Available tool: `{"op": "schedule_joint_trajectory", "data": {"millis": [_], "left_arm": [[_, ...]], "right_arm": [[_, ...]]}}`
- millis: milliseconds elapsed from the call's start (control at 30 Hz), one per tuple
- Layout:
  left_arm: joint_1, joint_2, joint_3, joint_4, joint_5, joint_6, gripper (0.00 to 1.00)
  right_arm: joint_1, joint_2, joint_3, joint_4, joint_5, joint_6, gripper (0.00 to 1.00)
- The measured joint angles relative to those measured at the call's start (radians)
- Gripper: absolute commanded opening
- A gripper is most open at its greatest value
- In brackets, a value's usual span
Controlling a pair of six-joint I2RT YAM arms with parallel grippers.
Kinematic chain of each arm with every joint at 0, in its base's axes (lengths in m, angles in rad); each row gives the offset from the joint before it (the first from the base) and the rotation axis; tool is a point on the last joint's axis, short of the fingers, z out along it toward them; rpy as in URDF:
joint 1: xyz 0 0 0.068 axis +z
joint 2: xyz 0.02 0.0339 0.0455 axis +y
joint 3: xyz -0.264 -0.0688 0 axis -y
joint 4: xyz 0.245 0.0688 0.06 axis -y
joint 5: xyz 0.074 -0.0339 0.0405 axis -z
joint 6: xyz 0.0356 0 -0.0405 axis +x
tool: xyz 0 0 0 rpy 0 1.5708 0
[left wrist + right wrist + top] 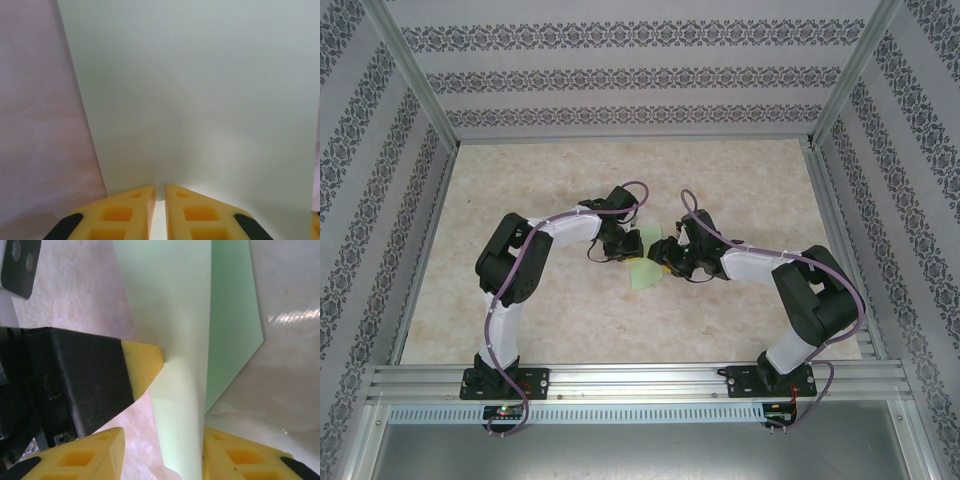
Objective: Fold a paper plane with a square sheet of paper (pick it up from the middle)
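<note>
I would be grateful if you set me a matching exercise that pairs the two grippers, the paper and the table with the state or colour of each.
Things:
1. left gripper
2. right gripper
3. sheet of paper
4. table

States or colours:
A. beige and marbled
B. fingers apart, with paper between them
C. pale green
D. fingers nearly shut on the paper

Pairs: 1-D, 2-B, 3-C, 4-A.
</note>
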Motion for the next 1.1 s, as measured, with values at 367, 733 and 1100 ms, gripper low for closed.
{"op": "schedule_joint_trajectory", "data": {"millis": [367,733,1100], "left_arm": [[0.0,0.001,0.003,-0.004,0.0,0.0,0.15],[0.0,0.011,0.027,-0.035,-0.001,0.0,0.15],[0.007,-0.001,0.034,-0.036,-0.042,0.049,0.14]], "right_arm": [[0.032,-0.034,-0.098,-0.037,0.01,0.092,0.22],[0.032,-0.079,-0.097,-0.083,0.09,0.157,0.1],[0.032,-0.109,-0.051,-0.204,0.145,0.178,0.03]]}}
